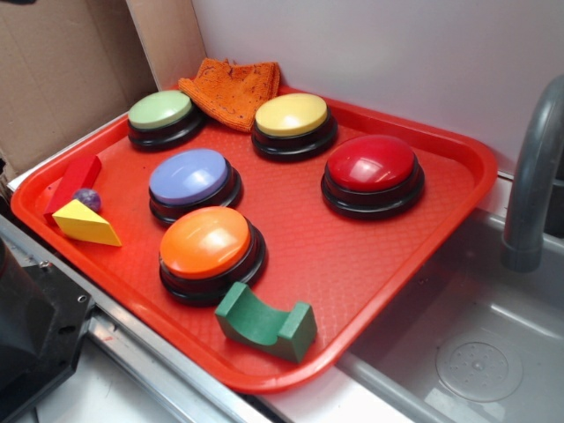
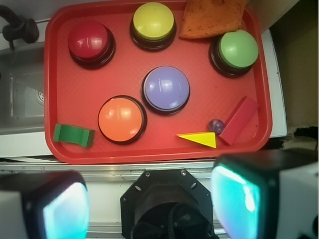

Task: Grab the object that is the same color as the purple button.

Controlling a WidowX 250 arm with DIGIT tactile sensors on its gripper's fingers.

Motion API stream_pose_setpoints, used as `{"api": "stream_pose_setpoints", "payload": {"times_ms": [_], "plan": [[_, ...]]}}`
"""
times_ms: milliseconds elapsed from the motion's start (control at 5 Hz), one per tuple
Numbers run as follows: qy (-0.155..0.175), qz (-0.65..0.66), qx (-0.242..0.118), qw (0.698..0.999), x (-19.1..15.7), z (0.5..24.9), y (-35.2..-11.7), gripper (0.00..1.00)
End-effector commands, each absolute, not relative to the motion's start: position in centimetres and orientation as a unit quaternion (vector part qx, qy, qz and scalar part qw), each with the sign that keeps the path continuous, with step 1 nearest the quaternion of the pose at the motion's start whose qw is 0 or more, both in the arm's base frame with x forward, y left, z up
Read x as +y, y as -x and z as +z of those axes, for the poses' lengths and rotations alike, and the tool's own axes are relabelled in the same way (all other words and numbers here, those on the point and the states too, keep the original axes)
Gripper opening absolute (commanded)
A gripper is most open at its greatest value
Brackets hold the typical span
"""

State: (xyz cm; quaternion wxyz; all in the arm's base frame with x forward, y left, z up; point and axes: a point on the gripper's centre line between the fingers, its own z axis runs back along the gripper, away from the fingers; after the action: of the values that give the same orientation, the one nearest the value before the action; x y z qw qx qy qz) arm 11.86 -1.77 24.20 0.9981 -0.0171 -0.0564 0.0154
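White wall (image 1: pixel 370 44) behind, brown cardboard (image 1: pixel 62 70) at left, grey sink (image 1: pixel 476 344) with faucet (image 1: pixel 533 176)

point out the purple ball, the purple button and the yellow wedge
purple ball (image 2: pixel 216 125), wrist view, centre of the ball
purple button (image 2: pixel 166 88), wrist view, top of the dome
yellow wedge (image 1: pixel 85 223), exterior view, its top face
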Motion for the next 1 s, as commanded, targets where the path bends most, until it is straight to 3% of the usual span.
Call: {"api": "stream_pose_setpoints", "payload": {"times_ms": [0,400,800], "plan": [[0.017,0.015,-0.056,0.998,-1.8,24.2,-11.9,1.00],[0.027,0.188,-0.071,0.979,0.4,22.0,-13.4,1.00],[0.019,0.426,-0.072,0.902,4.1,18.3,-14.4,1.00]]}}
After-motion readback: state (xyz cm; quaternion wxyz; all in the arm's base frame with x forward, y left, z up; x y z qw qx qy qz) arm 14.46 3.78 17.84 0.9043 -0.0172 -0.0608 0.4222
